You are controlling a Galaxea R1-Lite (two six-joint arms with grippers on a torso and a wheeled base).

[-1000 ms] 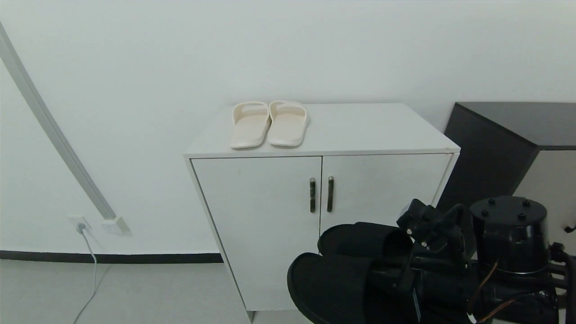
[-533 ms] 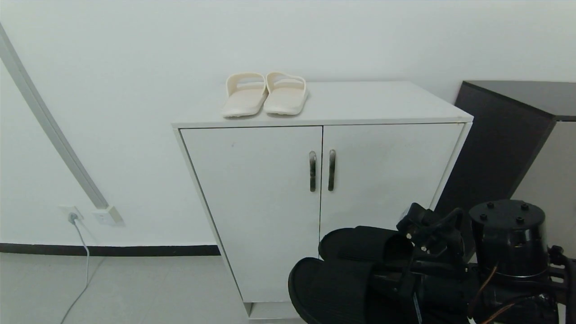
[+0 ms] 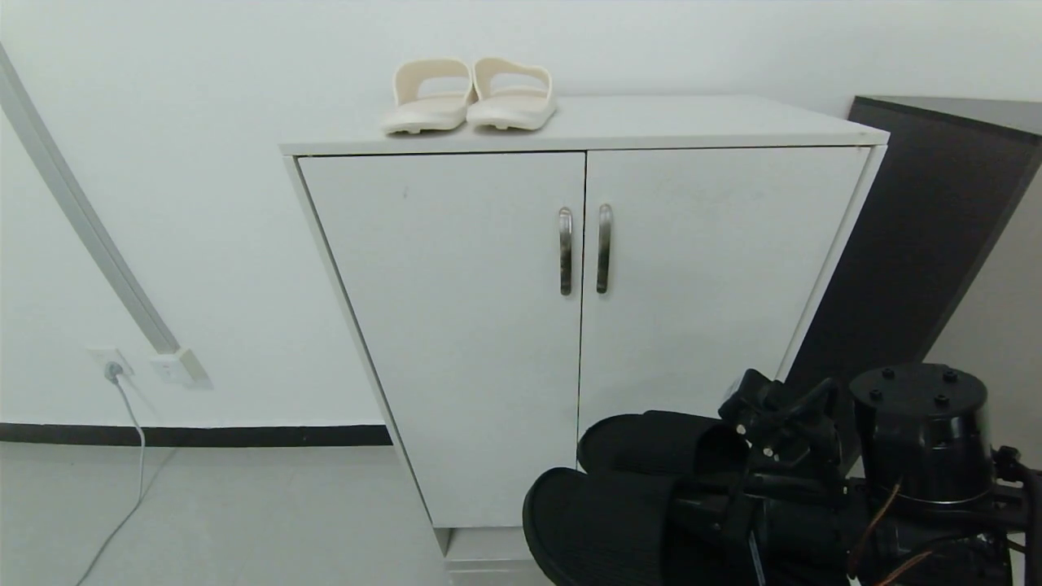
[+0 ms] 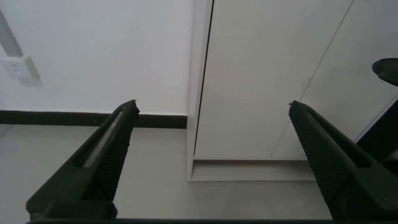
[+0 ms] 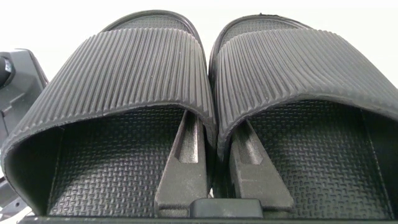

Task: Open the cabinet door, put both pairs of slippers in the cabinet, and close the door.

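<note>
A white cabinet point(image 3: 456, 325) stands against the wall with both doors shut; two metal handles point(image 3: 565, 251) sit side by side at the middle seam. A pair of cream slippers point(image 3: 470, 95) rests on its top, toward the left. Low in front of the right door, my right gripper point(image 3: 727, 482) is shut on a pair of black slippers point(image 3: 619, 505). In the right wrist view its fingers point(image 5: 185, 163) reach under the straps of the black slippers point(image 5: 205, 93) and pinch the two inner walls together. My left gripper point(image 4: 211, 107) is open near the floor, facing the cabinet's lower left corner point(image 4: 261, 74).
A dark cabinet point(image 3: 920, 228) stands just right of the white one. On the left wall a grey conduit point(image 3: 73, 212) runs diagonally down to a socket point(image 3: 110, 370), with a cable trailing onto the grey floor point(image 3: 203, 521).
The whole head view has shifted: the cabinet now sits higher and larger in it, so the camera has moved lower. The right gripper keeps the black slippers in the same place.
</note>
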